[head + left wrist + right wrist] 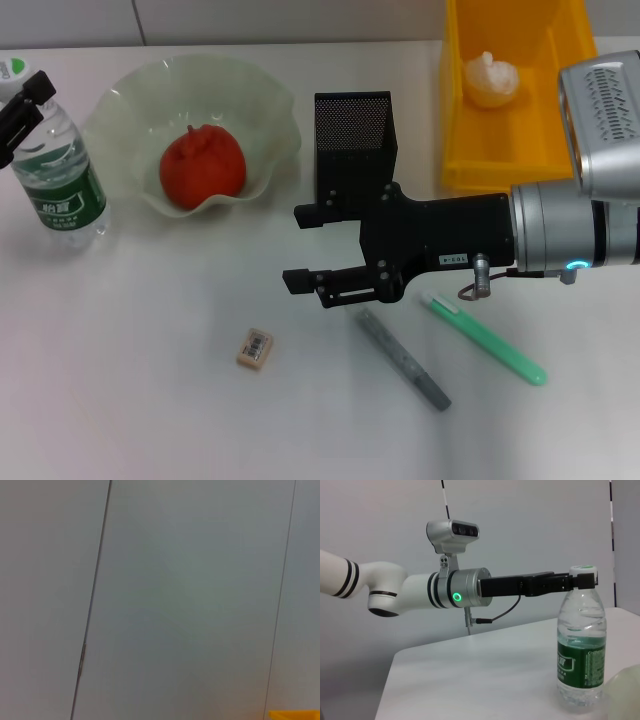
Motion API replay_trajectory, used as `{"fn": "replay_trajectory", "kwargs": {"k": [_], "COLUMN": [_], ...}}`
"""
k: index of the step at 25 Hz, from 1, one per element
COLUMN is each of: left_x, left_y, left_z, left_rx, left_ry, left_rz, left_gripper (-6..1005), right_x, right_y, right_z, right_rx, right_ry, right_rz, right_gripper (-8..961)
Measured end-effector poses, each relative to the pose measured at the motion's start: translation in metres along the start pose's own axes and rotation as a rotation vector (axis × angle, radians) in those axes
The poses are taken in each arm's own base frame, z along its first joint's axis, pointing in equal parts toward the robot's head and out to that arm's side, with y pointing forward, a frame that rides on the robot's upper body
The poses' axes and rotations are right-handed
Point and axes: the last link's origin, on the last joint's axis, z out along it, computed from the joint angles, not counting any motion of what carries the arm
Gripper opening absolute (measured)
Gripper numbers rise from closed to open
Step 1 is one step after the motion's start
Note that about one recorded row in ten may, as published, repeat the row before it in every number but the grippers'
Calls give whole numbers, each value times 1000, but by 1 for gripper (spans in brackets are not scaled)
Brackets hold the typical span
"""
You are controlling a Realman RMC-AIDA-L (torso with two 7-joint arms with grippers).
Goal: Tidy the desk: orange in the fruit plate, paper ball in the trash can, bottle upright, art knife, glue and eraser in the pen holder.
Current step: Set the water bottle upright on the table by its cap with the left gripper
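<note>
The bottle [62, 170] stands upright at the desk's far left; it also shows in the right wrist view [581, 645]. My left gripper [22, 108] is shut on its neck just under the white cap. The orange [203, 166] lies in the fruit plate [265, 110]. The paper ball [490, 80] lies in the trash can [570, 60]. My right gripper [303, 248] is open and empty, hovering in front of the pen holder [352, 135]. The eraser [255, 349], the grey art knife [403, 358] and the green glue stick [485, 338] lie on the desk [120, 380] below it.
The right arm's silver body [590, 200] reaches in from the right, over the front of the trash can. The left wrist view shows only a grey wall and a corner of the yellow trash can [295, 715]. The fruit plate's rim [625, 690] stands close beside the bottle.
</note>
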Motion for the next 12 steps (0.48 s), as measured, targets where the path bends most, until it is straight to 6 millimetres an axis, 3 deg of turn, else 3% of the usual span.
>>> {"fn": "replay_trajectory", "kwargs": {"k": [12], "left_x": [-7], "left_y": [-1], "left_z": [1], "left_rx": [26], "left_ry": [-18], "left_rz": [-18], "left_gripper": [440], "right_x": [0], "right_y": [-1], "right_z": [0], "right_rx": [6], "right_ry": [1], "right_rz": [-1], "right_gripper": [740]}}
